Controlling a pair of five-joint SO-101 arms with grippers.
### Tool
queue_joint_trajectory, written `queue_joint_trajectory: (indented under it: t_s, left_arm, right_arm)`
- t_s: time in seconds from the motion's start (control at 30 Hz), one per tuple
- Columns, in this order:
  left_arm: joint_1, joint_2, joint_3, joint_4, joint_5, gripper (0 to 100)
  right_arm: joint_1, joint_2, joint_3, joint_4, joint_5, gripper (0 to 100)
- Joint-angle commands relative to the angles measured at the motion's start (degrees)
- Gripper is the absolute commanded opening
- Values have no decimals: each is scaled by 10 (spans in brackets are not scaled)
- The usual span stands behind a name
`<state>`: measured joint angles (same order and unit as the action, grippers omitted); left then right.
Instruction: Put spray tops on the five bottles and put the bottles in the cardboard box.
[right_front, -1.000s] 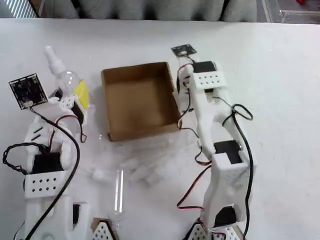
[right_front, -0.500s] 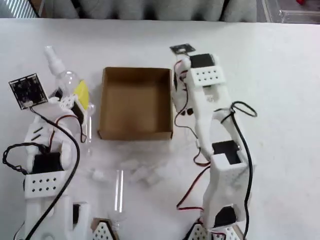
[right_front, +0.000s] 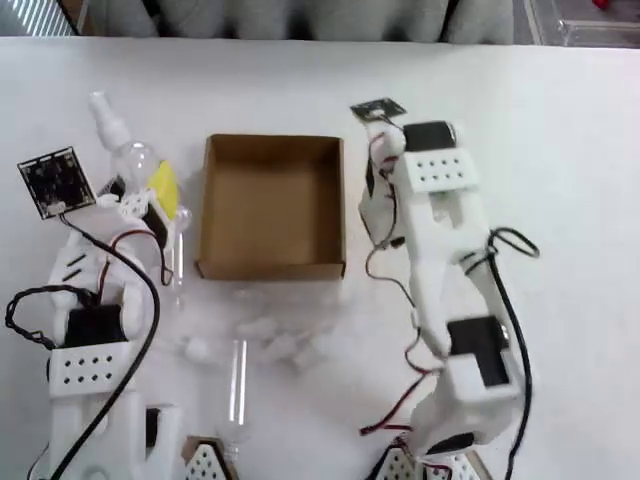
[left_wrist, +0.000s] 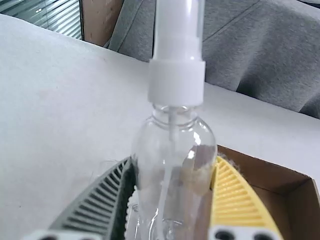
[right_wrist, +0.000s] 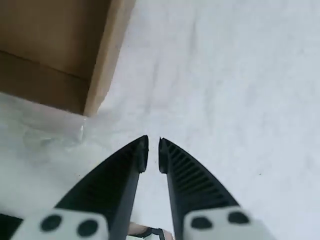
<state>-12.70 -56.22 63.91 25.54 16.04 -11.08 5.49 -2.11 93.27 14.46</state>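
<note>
The left gripper (left_wrist: 172, 187) is clamping a clear, round-shouldered bottle (right_front: 133, 160) wearing a white spray top (left_wrist: 177, 75), upper left; the right gripper (right_wrist: 149, 150) is hovering almost closed, empty.

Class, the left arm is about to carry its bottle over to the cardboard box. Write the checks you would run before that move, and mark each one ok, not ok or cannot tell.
1. The bottle is clamped between the fingers of the left end effector: ok.
2. The spray top sits on that bottle's neck: ok.
3. The spray top is screwed tight: cannot tell.
4. The cardboard box is open with nothing in it: ok.
5. The right end effector is shut, empty and beside the box, not over it: ok.
6. The loose bottles on the table in front of the box have tops: cannot tell.
</note>
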Motion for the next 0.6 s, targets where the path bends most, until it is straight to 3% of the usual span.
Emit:
queue_joint_trajectory:
  t_s: [0.0,0.23,0.57]
  left_arm:
    - [-4,3,-6,-18,2,21]
    - [-3,3,-4,-18,2,21]
    - [-3,-1,27,-75,5,21]
  right_arm:
    - [19,-146,131,-47,20,16]
    - [41,-334,324,-85,70,15]
    - [181,-490,498,-121,180,15]
